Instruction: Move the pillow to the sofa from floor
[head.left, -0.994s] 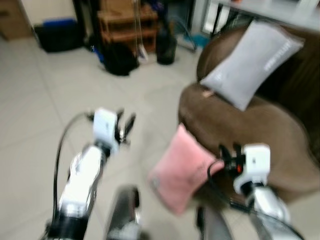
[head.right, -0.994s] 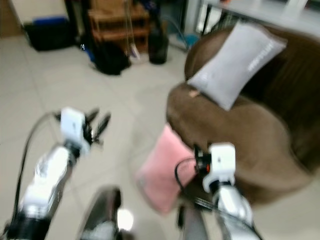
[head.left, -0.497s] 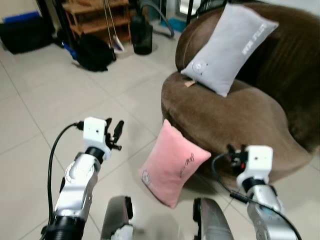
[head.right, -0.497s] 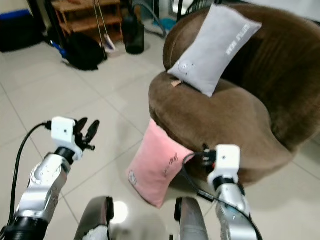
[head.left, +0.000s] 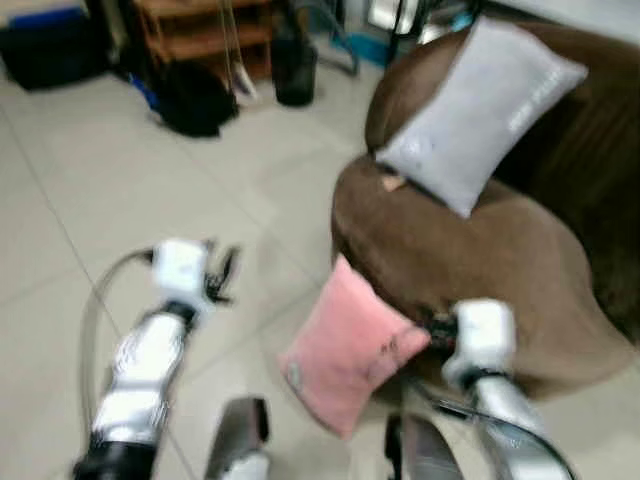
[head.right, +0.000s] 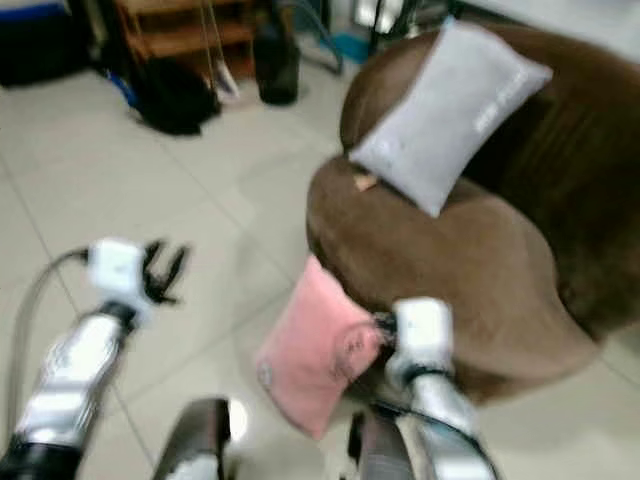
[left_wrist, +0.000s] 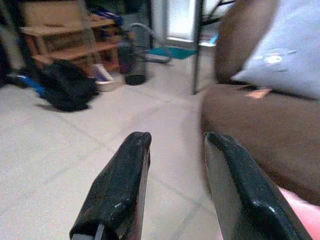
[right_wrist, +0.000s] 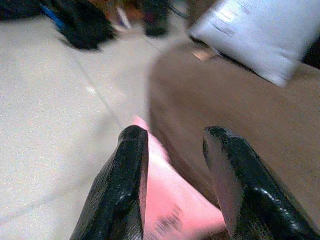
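**Pink pillow rests on tile floor against brown sofa as robot stands over it**

A pink pillow (head.left: 352, 358) stands tilted on the pale tile floor (head.left: 120, 180), leaning against the front of a rounded brown sofa (head.left: 480, 250). A grey pillow (head.left: 480, 115) is propped on the sofa's seat, against its back. The left tool (head.left: 222, 272) is raised over bare floor, well apart from the pink pillow, its two black fingers (left_wrist: 117, 192) parted with nothing between them. The right tool (right_wrist: 180, 185) hangs just above the pink pillow beside the sofa's front edge; its fingers are likewise spread and hold nothing, with the pink fabric showing in the gap between them in the right wrist view. Farther back, a black bag (head.left: 190, 100) lies on the floor before a wooden shelf (head.left: 200, 35), and a dark waste bin stands nearby. The head views are blurred.
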